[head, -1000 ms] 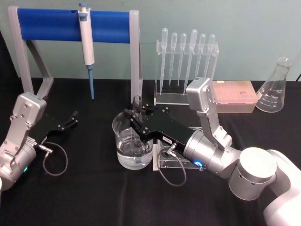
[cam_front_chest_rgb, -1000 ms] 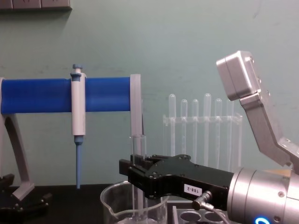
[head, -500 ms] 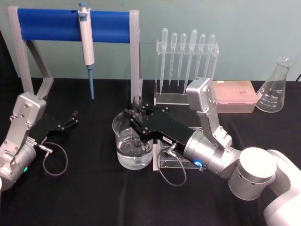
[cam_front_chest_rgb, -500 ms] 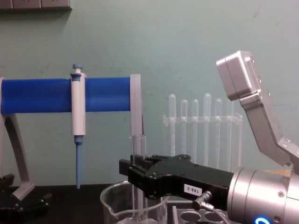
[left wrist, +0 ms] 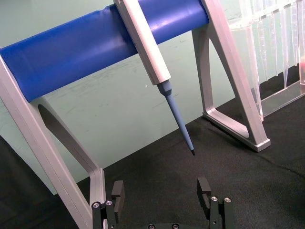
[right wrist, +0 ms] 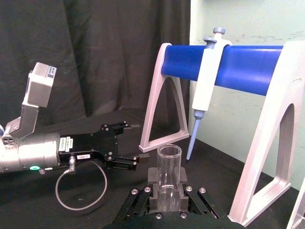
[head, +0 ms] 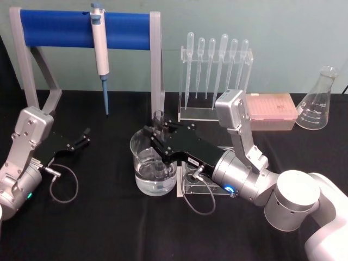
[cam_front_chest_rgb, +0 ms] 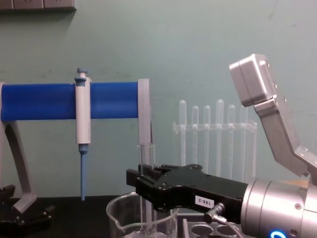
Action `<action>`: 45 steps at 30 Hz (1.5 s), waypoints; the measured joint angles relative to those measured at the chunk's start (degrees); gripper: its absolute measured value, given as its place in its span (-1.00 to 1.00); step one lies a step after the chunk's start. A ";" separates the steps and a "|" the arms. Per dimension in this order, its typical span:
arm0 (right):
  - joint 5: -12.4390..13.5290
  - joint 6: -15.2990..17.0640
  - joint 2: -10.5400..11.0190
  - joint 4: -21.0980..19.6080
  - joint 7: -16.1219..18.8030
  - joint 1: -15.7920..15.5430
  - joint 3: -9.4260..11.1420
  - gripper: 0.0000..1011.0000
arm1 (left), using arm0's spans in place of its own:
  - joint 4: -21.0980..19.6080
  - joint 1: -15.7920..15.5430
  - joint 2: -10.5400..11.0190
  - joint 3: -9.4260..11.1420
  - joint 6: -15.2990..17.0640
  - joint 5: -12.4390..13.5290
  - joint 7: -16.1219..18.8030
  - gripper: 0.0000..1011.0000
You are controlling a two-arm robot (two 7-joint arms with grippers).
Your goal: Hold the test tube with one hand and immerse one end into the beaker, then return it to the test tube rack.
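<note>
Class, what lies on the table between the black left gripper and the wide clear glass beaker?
Bare black tablecloth alone, per the head view. The left gripper sits open; the right gripper holds the clear glass test tube in the beaker.

The right arm is reaching in from the right of the beaker point(head: 139, 163), and its silver wrist is lying low and almost level. The right hand point(head: 156, 134) is hanging over the beaker and is gripping the upright test tube point(head: 158, 116) between its black fingers. The left arm is resting well to the left of the beaker, and the left hand point(head: 84, 137) is lying low with its fingers spread apart.
</note>
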 joint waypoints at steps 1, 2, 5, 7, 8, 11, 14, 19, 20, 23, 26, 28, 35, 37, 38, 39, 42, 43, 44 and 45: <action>0.00 0.00 0.00 0.00 0.00 0.00 0.00 -0.56 | 0.00 0.00 0.00 0.00 0.00 0.00 0.00 0.98; 0.00 0.00 0.00 0.00 0.00 0.00 0.00 -0.56 | 0.00 0.00 0.00 0.00 0.00 0.00 0.00 0.98; 0.00 0.00 0.00 0.00 0.00 0.00 0.00 -0.56 | 0.00 0.00 0.00 0.00 0.00 0.00 0.00 0.98; 0.00 0.00 0.00 0.00 -0.01 0.00 0.00 -0.56 | 0.00 0.00 0.00 0.00 0.00 0.00 0.00 0.98; 0.00 0.00 0.00 0.00 0.00 0.00 0.00 -0.56 | 0.00 0.00 0.00 0.00 0.00 0.00 0.00 0.98; 0.00 0.00 0.00 0.00 0.00 0.00 0.00 -0.56 | 0.00 0.00 0.00 0.00 0.00 0.00 0.00 0.98; 0.00 0.00 0.00 0.00 0.00 0.00 0.00 -0.56 | 0.00 0.00 0.00 0.00 0.00 0.00 0.00 0.98; 0.00 0.00 0.00 0.00 0.00 0.00 0.00 -0.56 | 0.00 0.00 0.00 0.00 0.00 0.00 0.00 0.98; 0.00 0.00 0.00 0.00 0.00 0.00 0.00 -0.56 | 0.00 0.00 0.00 0.00 0.00 0.00 0.00 0.98; 0.00 0.00 0.00 0.00 0.00 0.00 0.00 -0.56 | 0.00 0.00 0.00 0.00 0.00 0.00 0.00 0.98; 0.00 0.00 0.00 0.00 0.00 0.00 0.00 -0.56 | 0.00 0.00 0.00 0.00 0.00 0.00 0.00 0.98; 0.00 0.00 0.00 0.00 0.00 0.00 0.00 -0.56 | 0.00 0.00 0.00 0.00 0.00 0.00 0.00 0.98; 0.00 0.00 0.00 0.00 0.00 0.00 0.00 -0.56 | 0.00 0.00 0.00 0.00 0.00 0.00 0.00 0.98; 0.00 0.00 0.00 0.00 0.00 0.00 0.00 -0.56 | 0.00 0.00 0.00 0.00 0.00 0.00 0.00 0.98; 0.00 0.00 0.00 0.00 0.00 0.00 0.00 -0.56 | 0.00 0.00 0.00 0.00 0.00 0.00 0.00 0.98; 0.00 0.00 0.00 0.00 0.00 0.00 0.00 -0.56 | 0.00 0.00 0.00 0.00 0.00 0.00 0.00 0.98; 0.00 0.00 0.00 0.00 0.00 0.00 0.00 -0.56 | 0.00 0.00 0.00 0.00 0.00 0.00 0.00 0.98; 0.00 0.00 0.00 0.00 0.00 0.00 0.00 -0.56 | 0.00 0.00 0.00 0.00 0.00 0.00 0.00 0.98; 0.00 0.00 0.00 0.00 0.00 0.00 0.00 -0.56 | 0.00 0.00 0.00 0.00 0.00 0.00 0.00 0.98; 0.00 0.00 0.00 0.00 0.00 0.00 0.00 -0.56 | 0.00 0.00 0.00 0.00 0.00 0.00 0.00 0.98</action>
